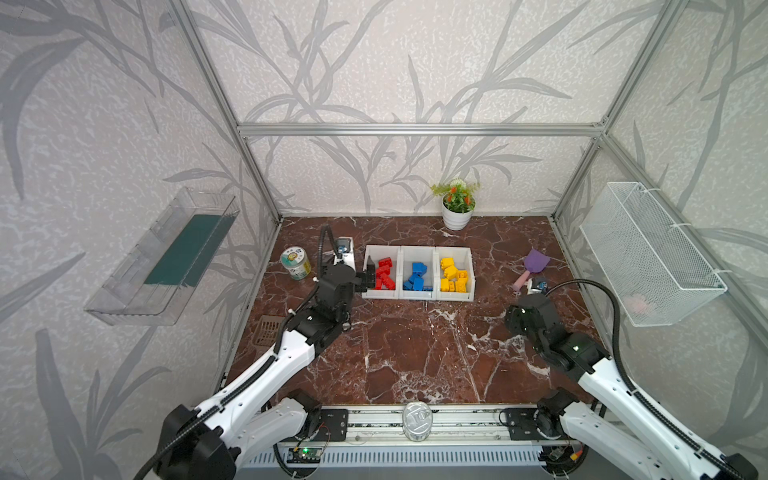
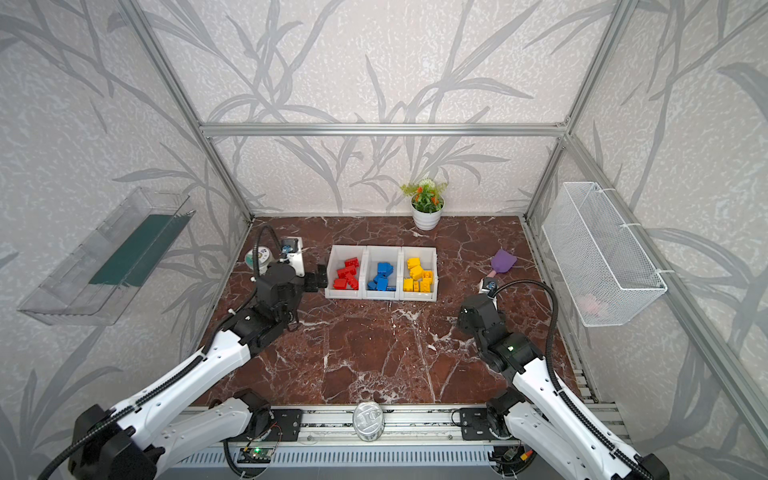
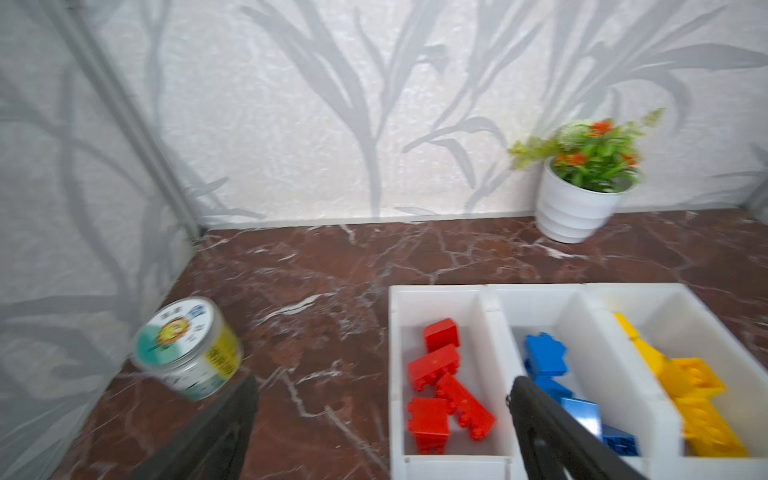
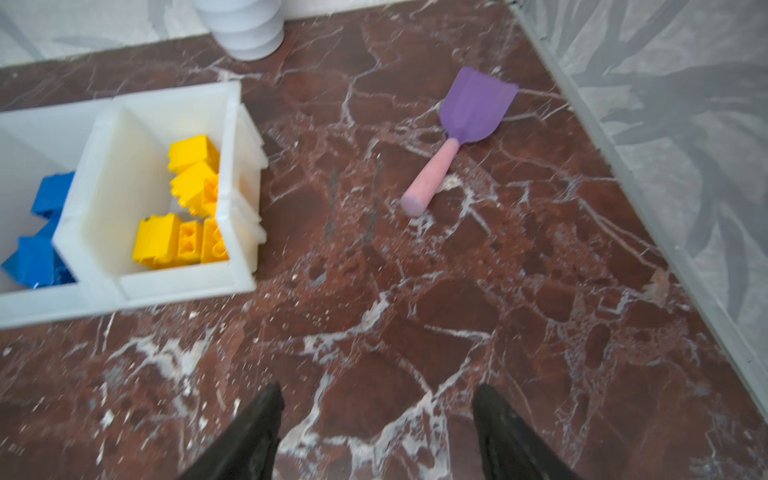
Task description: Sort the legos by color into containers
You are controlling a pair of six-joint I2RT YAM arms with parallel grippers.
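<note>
The containers point(image 1: 417, 294) are three joined white bins in the middle of the marble table. In both top views the left one holds red legos point(image 1: 384, 274) point(image 2: 347, 274), the middle one blue legos point(image 1: 417, 276), the right one yellow legos point(image 1: 454, 274). My left gripper point(image 1: 368, 276) point(image 3: 384, 384) hangs open and empty at the left edge of the red bin, one finger over the table and one over the bins. My right gripper point(image 4: 376, 390) stands open and empty over bare marble, right of the yellow bin point(image 4: 166, 282).
A tin can point(image 1: 295, 262) stands left of the bins and a potted plant point(image 1: 457, 208) at the back wall. A purple toy shovel point(image 4: 465, 124) lies at the right. A wire basket point(image 1: 648, 253) and a clear tray point(image 1: 166, 253) hang on the side walls.
</note>
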